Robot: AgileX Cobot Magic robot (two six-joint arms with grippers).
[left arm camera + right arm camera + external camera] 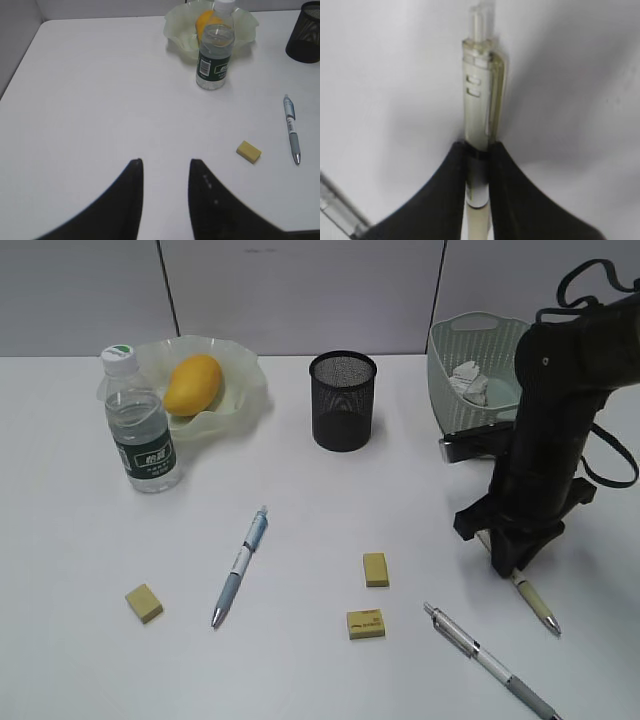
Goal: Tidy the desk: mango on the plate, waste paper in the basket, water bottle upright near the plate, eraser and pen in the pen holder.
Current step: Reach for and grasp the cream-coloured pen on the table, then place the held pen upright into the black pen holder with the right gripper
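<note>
The mango (192, 383) lies in the plate (245, 390), and the water bottle (140, 425) stands upright beside it. Waste paper (469, 380) sits in the basket (470, 335). Behind the middle of the desk (70, 540) stands the pen holder (342, 400). My right gripper (507, 565) is down on the desk, shut on a beige pen (480, 100) that lies flat; its tip (535, 602) sticks out below the fingers. My left gripper (165, 162) is open over bare desk, holding nothing. Three yellow erasers (144, 603) (375, 569) (366, 623) lie loose.
A blue pen (240, 565) lies at centre left and a silver pen (490, 660) at the front right, close to my right gripper. In the left wrist view an eraser (248, 151) and the blue pen (292, 130) lie to the right of my fingers.
</note>
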